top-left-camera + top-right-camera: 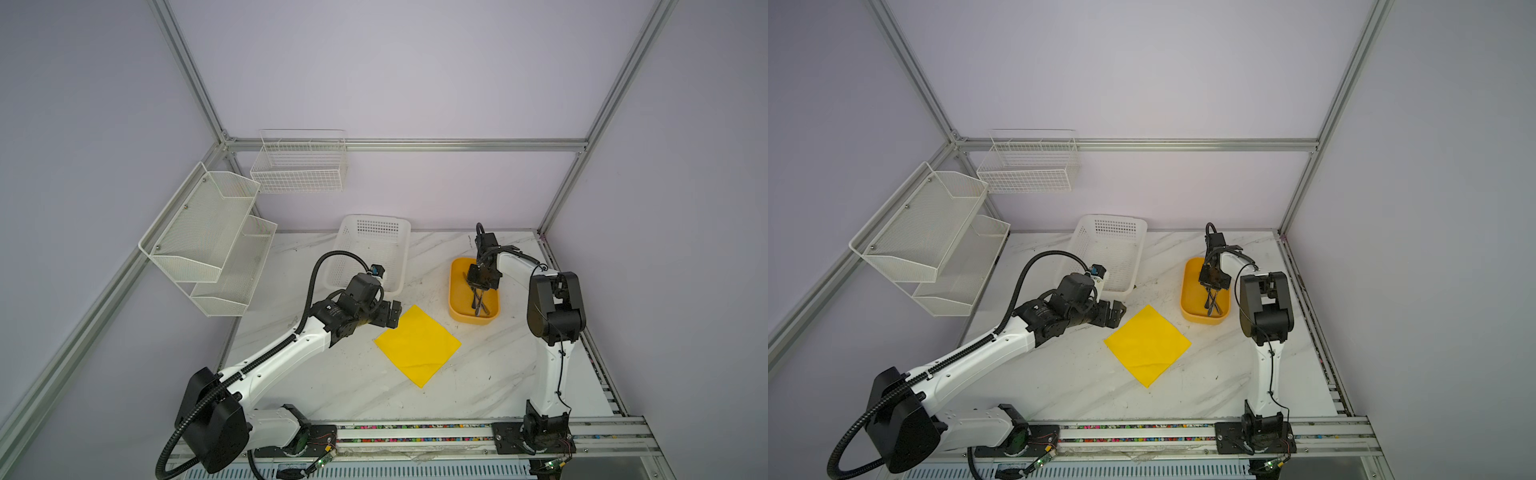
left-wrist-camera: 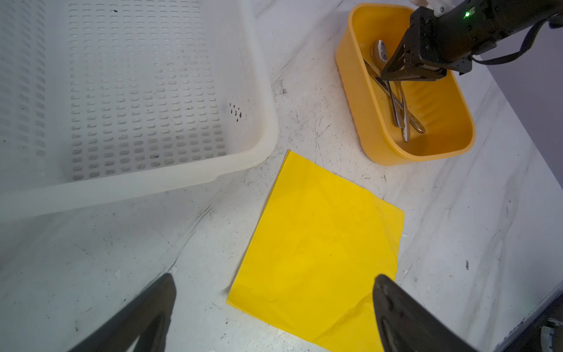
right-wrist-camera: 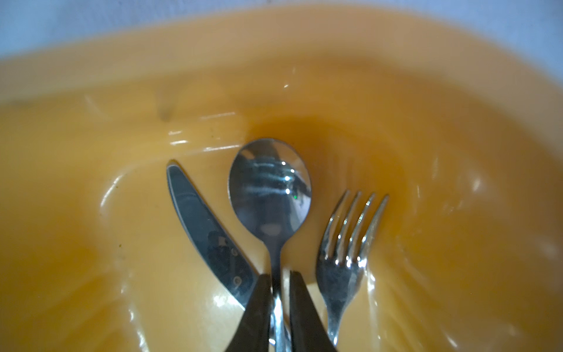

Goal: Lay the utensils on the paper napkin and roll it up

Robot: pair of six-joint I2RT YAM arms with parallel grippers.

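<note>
The paper napkin lies flat on the marble table, one corner pointing away. The utensils lie inside an orange-yellow tub to its right. In the right wrist view I see a knife, a spoon and a fork. My right gripper reaches into the tub, its fingers slightly open around the spoon's handle. My left gripper hovers wide open and empty over the napkin's left corner.
A white perforated plastic basket stands behind the left gripper, close to the napkin's far corner. A wire shelf unit and a wire basket hang on the walls at back left.
</note>
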